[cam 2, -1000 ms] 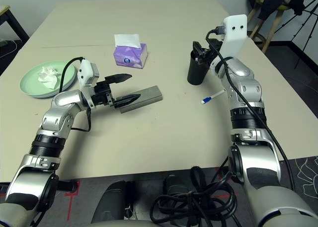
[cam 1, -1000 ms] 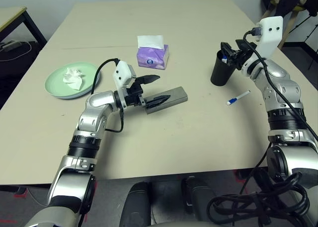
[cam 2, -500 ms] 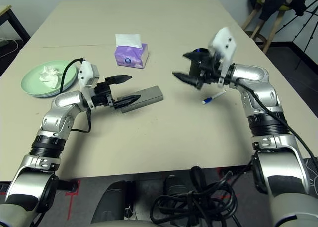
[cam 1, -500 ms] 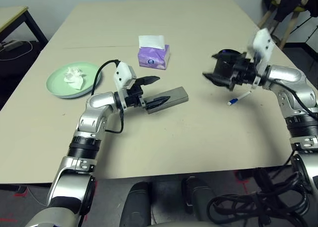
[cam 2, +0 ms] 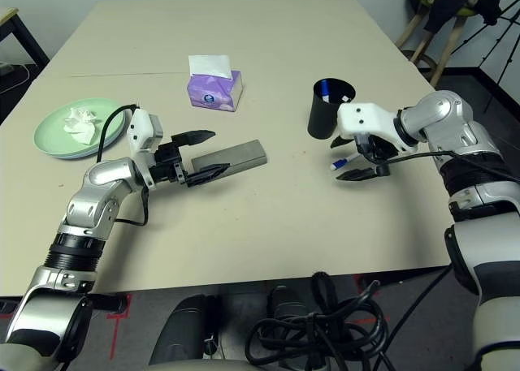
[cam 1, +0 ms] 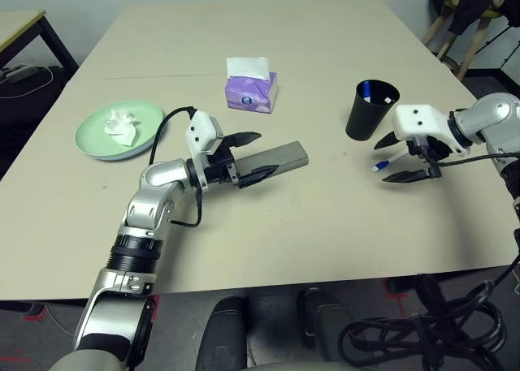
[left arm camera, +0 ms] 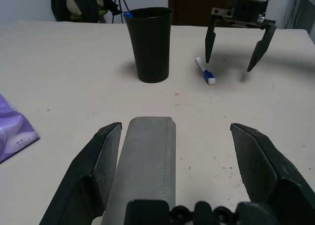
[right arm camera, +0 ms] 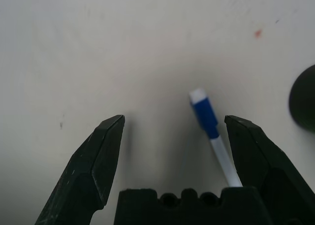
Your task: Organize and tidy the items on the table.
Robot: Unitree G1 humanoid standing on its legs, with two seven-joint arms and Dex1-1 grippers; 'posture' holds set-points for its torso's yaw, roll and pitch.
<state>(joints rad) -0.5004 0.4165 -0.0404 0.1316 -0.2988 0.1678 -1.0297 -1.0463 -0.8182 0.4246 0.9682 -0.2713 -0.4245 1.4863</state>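
Your large beige matte table (cam 1: pixel 325 225) has plenty of bare top along its near edge and across the far half behind the purple tissue box (cam 1: pixel 250 92), which stands near the middle with a white tissue sticking up. Toward the left edge sits the pale green round plate (cam 1: pixel 93 135) with a crumpled white tissue (cam 1: pixel 119 126) on it; open surface separates it from everything else. The black plastic cup (cam 1: pixel 370 111) stands right of centre with a blue-capped pen (cam 1: pixel 367 89) inside it, and a second white pen with a blue cap (cam 1: pixel 388 161) lies on the table just beside the cup, on its near right.

Your left gripper (cam 1: pixel 248 153) reaches level toward the right, fingers spread wide; the grey oblong glasses case (cam 1: pixel 276 155) lies flat between them, close to one finger, and you are not clamped on it. The left forearm angles up from the near edge.

Your right gripper (cam 1: pixel 405 161) points steeply down over the loose pen, fingers wide apart and straddling it, tips just above the table. The right forearm comes in from the right edge, near the cup but apart from it.
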